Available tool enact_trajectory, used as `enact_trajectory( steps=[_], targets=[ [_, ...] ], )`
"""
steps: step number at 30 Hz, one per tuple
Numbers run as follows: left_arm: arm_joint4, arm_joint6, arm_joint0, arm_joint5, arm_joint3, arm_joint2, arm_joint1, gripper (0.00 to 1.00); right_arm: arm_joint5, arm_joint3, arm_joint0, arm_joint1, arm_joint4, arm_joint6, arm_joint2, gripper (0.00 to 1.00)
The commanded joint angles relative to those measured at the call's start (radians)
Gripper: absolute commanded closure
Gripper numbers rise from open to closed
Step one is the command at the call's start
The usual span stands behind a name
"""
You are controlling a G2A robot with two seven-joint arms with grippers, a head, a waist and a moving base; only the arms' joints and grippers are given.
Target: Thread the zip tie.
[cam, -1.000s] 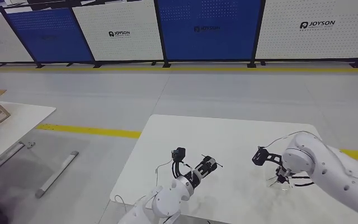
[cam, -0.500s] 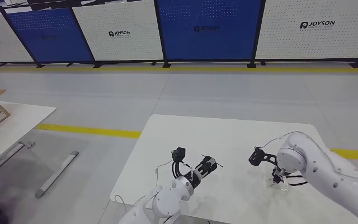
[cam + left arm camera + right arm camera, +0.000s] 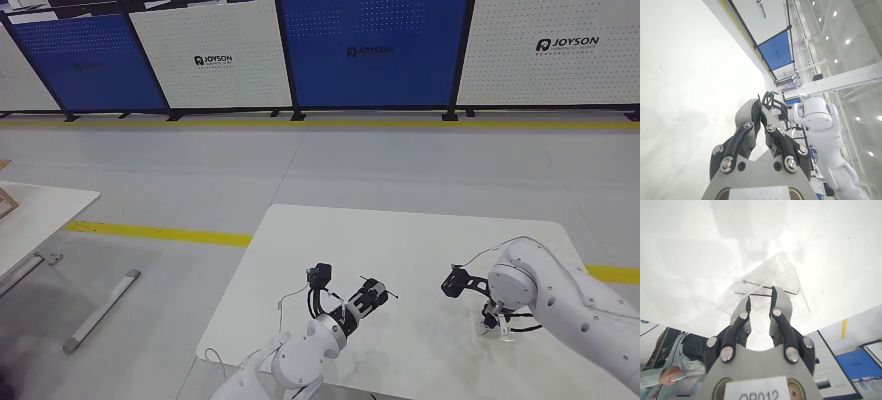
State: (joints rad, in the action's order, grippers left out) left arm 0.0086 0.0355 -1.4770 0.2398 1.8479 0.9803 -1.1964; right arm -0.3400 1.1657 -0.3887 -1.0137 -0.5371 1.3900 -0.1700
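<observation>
Zip tie [image 3: 759, 295] thin, black, in clear box [image 3: 791, 279] | right hand [image 3: 761, 292] open | left hand [image 3: 760, 102] closed

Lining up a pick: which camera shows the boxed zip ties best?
Right wrist view: black zip ties lie plainly inside the clear box at the open right gripper. Top view: a faint box by the arm. Left wrist view: too small to tell.
</observation>
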Motion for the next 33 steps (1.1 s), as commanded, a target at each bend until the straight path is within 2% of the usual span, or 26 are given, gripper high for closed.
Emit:
enact_trajectory(
  steps=[1,19,24,33],
  targets=[
    [0.000,0.000,0.000,0.000,0.000,0.000,0.000,1.00,0.000,-0.009,-0.001,-0.005,-0.002,0.000,0.000,0.74],
    [0.000,0.000,0.000,0.000,0.000,0.000,0.000,1.00,0.000,-0.060,-0.006,-0.039,-0.013,0.000,0.000,0.76],
    [0.000,0.000,0.000,0.000,0.000,0.000,0.000,1.00,0.000,-0.068,-0.010,-0.045,-0.016,0.000,0.000,0.82],
    [0.000,0.000,0.000,0.000,0.000,0.000,0.000,1.00,0.000,-0.089,-0.010,-0.053,-0.022,0.000,0.000,0.83]
  ],
)
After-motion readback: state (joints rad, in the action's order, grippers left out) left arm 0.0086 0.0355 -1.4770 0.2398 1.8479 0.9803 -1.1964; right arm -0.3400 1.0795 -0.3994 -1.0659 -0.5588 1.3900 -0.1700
